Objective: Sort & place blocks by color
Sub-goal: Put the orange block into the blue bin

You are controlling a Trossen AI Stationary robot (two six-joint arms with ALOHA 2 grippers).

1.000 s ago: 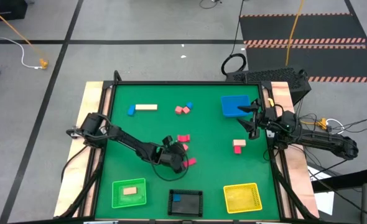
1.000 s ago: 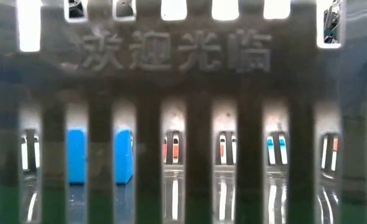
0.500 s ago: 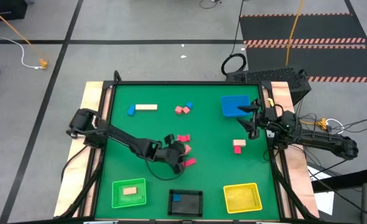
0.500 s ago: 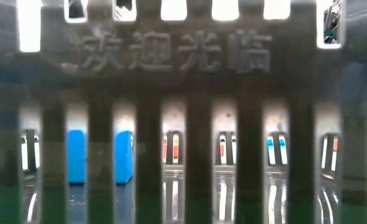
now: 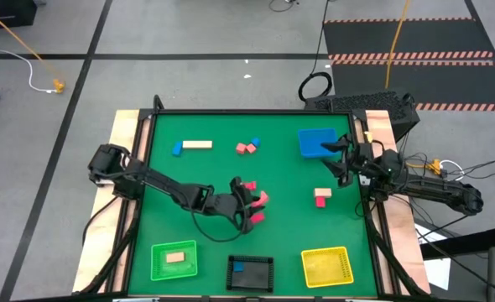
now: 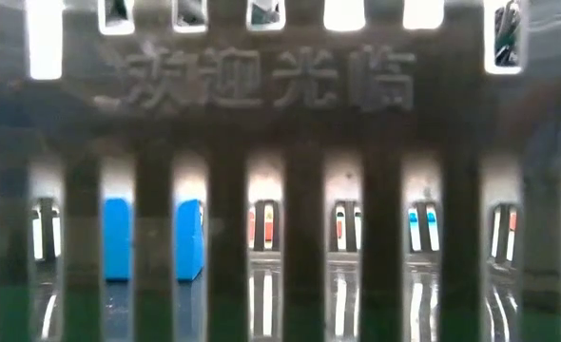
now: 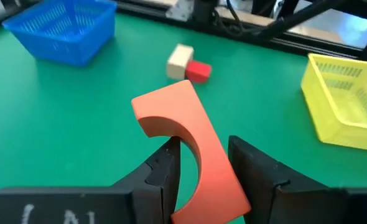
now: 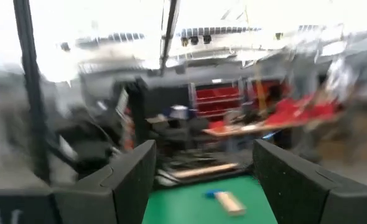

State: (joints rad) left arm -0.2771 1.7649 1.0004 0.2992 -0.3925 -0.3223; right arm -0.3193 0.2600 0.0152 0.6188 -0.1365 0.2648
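Green counter (image 5: pixel 205 172), bordered by bare wood strips left and right; near edge carries three mesh trays in a row: green tray (image 5: pixel 174 259) holding one tan block (image 5: pixel 176 257), black tray (image 5: pixel 250 273) holding one blue block (image 5: pixel 238 268), yellow tray (image 5: pixel 327 266) with no block seen in it. Blue tray (image 5: pixel 316 142) sits toward the far right corner. Open green surface lies between the centre cluster and the near trays, and across the left half of the counter. Left gripper (image 5: pixel 249 201), mid-counter, jaws clamped on a red arch-shaped block (image 7: pixel 193 146); in the left wrist view the block stands up between the two fingers (image 7: pixel 162 171), raised clear of the surface. A red block (image 5: pixel 257 216) lies just beside that gripper on the near side. Loose blocks elsewhere: long tan bar (image 5: pixel 197 144) with a blue piece (image 5: pixel 177 148) at its left end, far left; a small red pair (image 5: pixel 246 148) with a blue piece (image 5: pixel 255 143) touching, far centre; a tan cube and red cube (image 5: pixel 322 196) together, right of centre. Right gripper (image 5: pixel 338 159), at the right edge just beside the blue tray, fingers (image 8: pixel 134 174) partly open, nothing between them. Low view is blocked by the black tray's mesh wall.
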